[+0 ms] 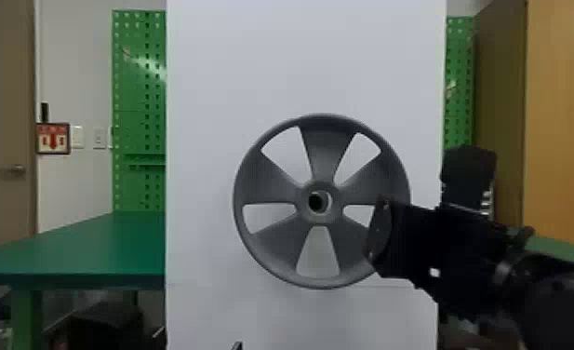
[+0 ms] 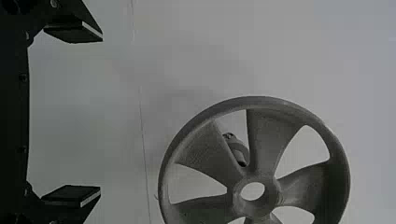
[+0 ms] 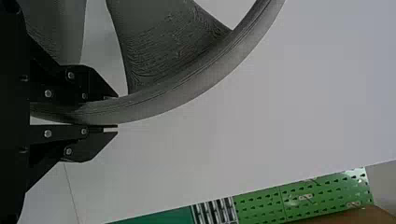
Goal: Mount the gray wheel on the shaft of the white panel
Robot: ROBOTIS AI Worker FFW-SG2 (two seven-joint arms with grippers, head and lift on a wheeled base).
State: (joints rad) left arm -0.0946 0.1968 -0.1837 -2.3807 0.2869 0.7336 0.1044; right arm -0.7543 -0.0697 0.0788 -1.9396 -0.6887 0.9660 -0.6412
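The gray wheel (image 1: pixel 323 256) is upright in front of the white panel (image 1: pixel 216 79), with a dark round spot inside its hub hole. At its lower right rim is my right gripper (image 1: pixel 378 237). In the right wrist view that gripper (image 3: pixel 116 112) is shut on the rim of the wheel (image 3: pixel 187 88). A dark tip, seemingly of my left gripper (image 1: pixel 237 346), shows at the head view's bottom edge. In the left wrist view the left gripper (image 2: pixel 100 114) is open and holds nothing, apart from the wheel (image 2: pixel 266 140); the shaft (image 2: pixel 239 151) shows behind the wheel through a spoke gap.
A green table (image 1: pixel 90 246) stands left of the panel, with a green pegboard (image 1: pixel 136 93) behind it. Brown cabinet panels (image 1: pixel 564 116) are at the far right. Part of the green pegboard (image 3: pixel 299 198) also shows past the panel's edge in the right wrist view.
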